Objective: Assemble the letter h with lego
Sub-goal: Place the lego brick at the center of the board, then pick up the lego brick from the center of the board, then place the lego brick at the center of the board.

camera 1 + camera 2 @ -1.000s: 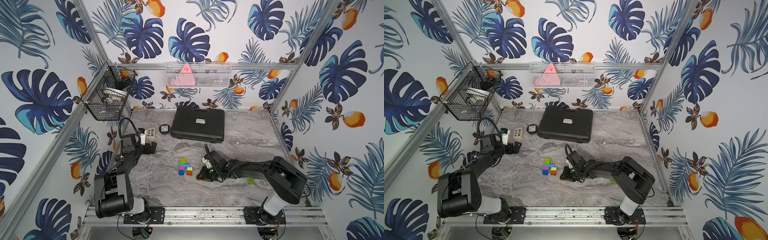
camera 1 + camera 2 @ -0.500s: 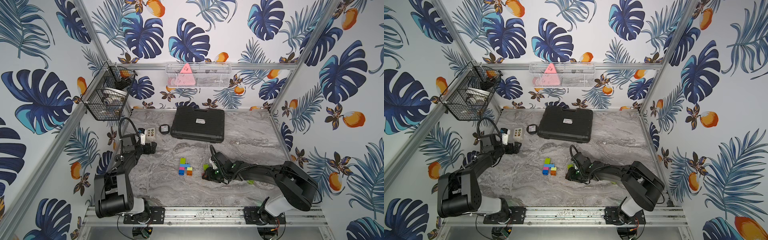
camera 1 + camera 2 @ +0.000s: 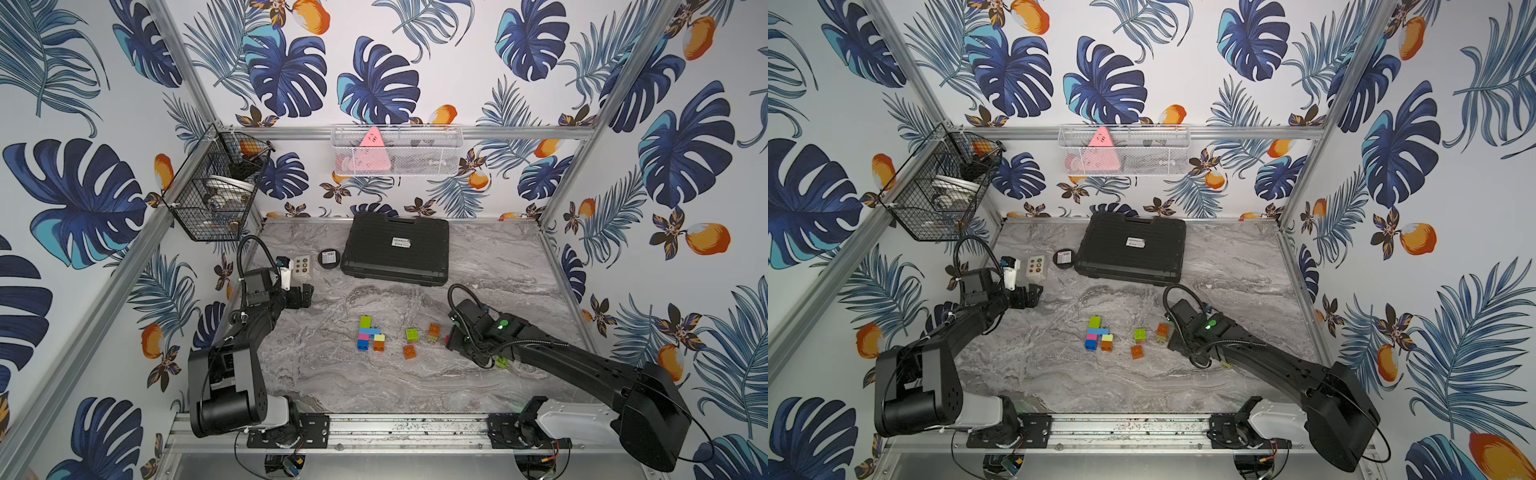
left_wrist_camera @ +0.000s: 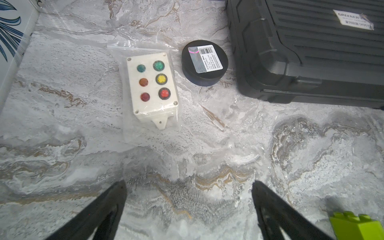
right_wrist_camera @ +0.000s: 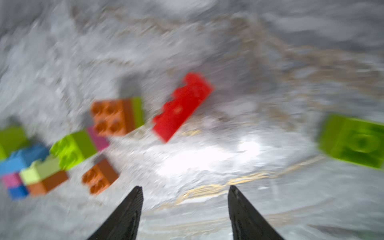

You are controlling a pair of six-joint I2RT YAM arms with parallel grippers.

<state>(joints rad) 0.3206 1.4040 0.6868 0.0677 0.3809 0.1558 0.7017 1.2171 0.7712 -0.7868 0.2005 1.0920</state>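
R gripper (image 5: 185, 187) was spread, empty, facing the red brick (image 5: 182, 106), prob. for a pick. L gripper (image 4: 189, 182), spread wide, hung clear of the build (image 3: 369, 338).

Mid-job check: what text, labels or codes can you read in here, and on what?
"GREENER", then blurred lines: white sticker on the black case.
Barcode and fine print, too small to read: barcode sticker on the round black puck.
Dark marks, too small to read: pink triangle in the white wire basket.
No text visible: lego, button box.
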